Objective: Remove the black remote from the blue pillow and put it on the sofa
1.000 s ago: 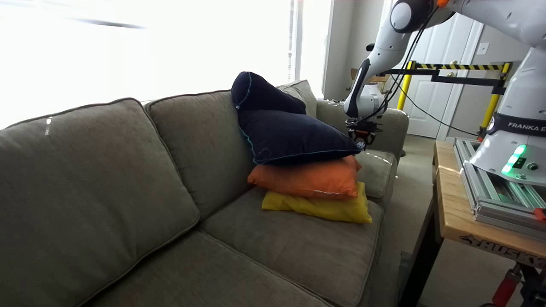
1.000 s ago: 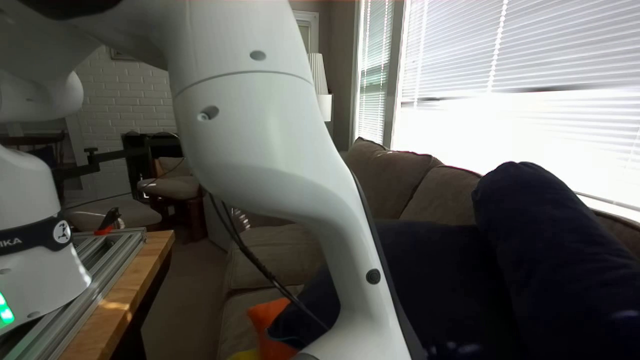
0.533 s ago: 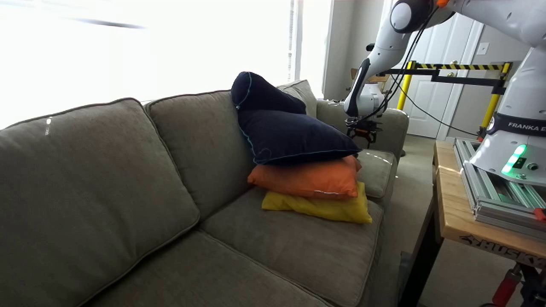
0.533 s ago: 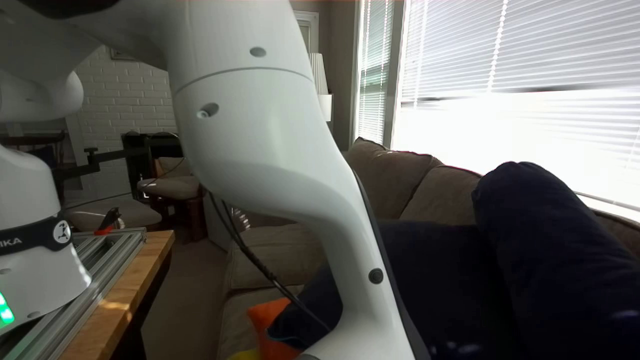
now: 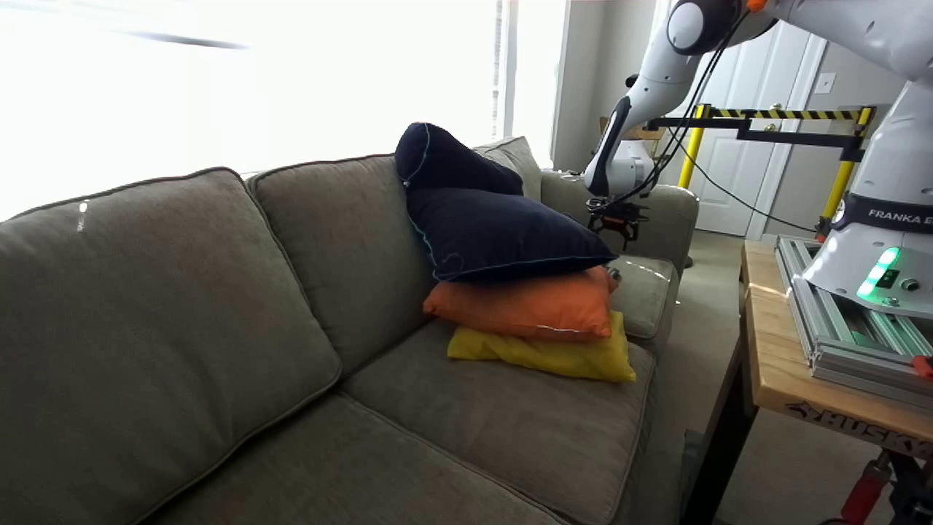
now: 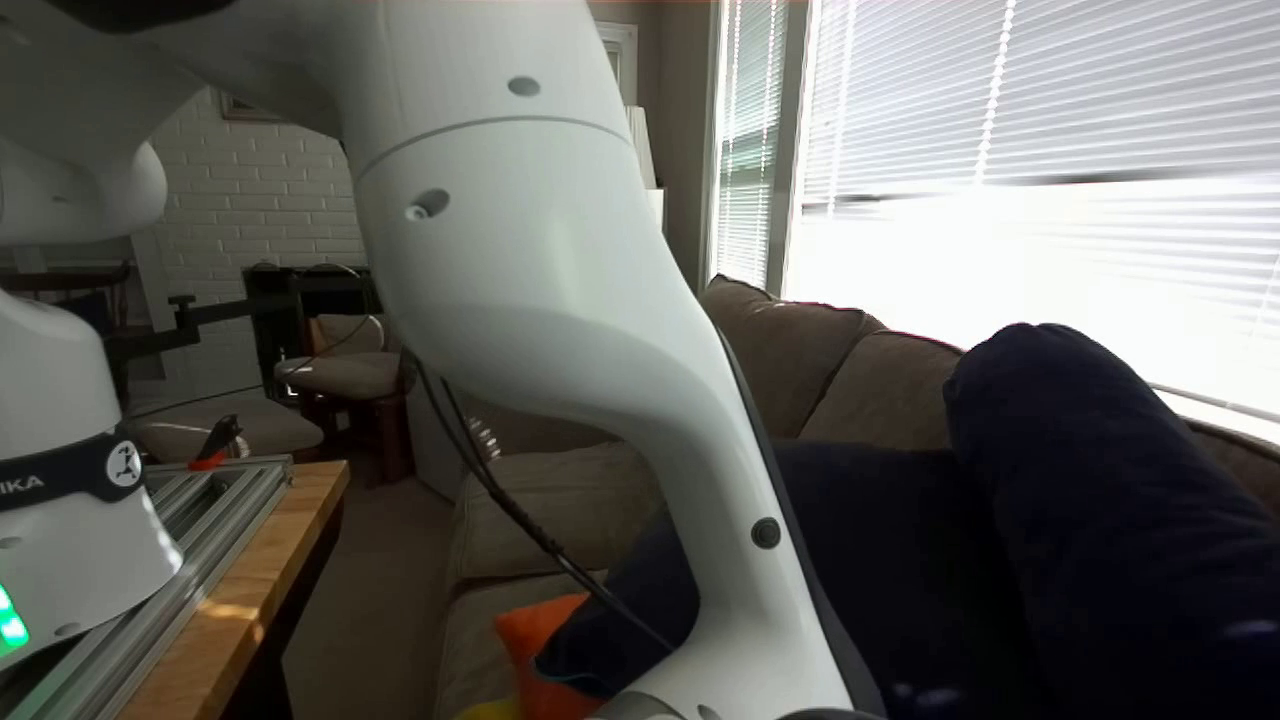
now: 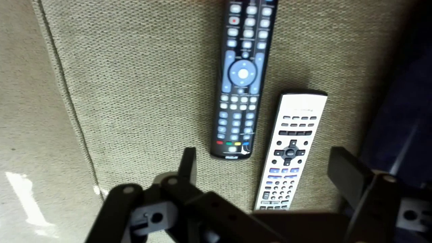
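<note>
On the grey-green sofa seat, the black remote lies flat in the wrist view, buttons up. A silver-white remote rests beside it, apart from it. My gripper is over these two with its jaws spread wide; nothing is held, and the silver-white remote shows in the gap. The dark blue pillow tops a pillow stack, and its dark edge fills the right side of the wrist view. In an exterior view the gripper hangs just beyond that pillow's corner, near the sofa's arm.
Under the blue pillow are an orange pillow and a yellow pillow. A wooden workbench carries the arm's base in front of the sofa. The robot's own arm blocks much of an exterior view.
A second ago a pale patterned thing was at the fingertips; it has been let go as the gripper opened. The gripper has since risen slightly, and a small grey end shows lower beside the orange pillow.
</note>
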